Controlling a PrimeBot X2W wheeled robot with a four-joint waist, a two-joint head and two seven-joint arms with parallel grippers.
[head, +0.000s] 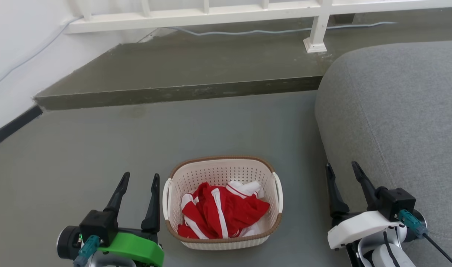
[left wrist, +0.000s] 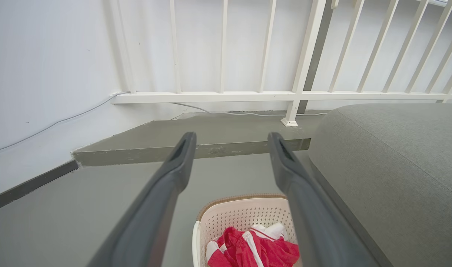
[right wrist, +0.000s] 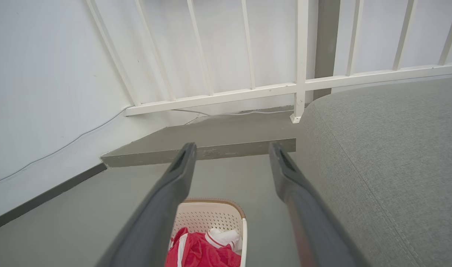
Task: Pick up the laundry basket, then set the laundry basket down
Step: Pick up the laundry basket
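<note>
Basket: the basket (head: 218, 171) stands upright on the floor (head: 100, 148) at 6 o'clock in the head view. It is between the two arms and touches neither. Red and white clothes (head: 222, 211) lie in it.
Left pincer: the left pincer (head: 141, 175) is at 9 o'clock of the basket. It is spread wide and empty, tips pointing to 12, just beside the left handle (head: 166, 200) but apart from it.
Right pincer: the right pincer (head: 341, 165) is at 3 o'clock of the basket, also wide and empty. It is farther from the right handle (head: 278, 193) and close to the sofa (head: 396, 111).
Step in hand: probably the reach before the lift, since nothing is gripped yet.
Doing it well: I would turn each pincer inward and close on a handle or the rim at both sides. Lifting level would keep the clothes from spilling.
Around: a raised step (head: 181, 70) is at 12 o'clock, with a white railing (head: 211, 15) and a cable (head: 248, 31) beyond it.
In the way: the sofa crowds the right arm, so its swing inward looks tight. The left side looks open.
</note>
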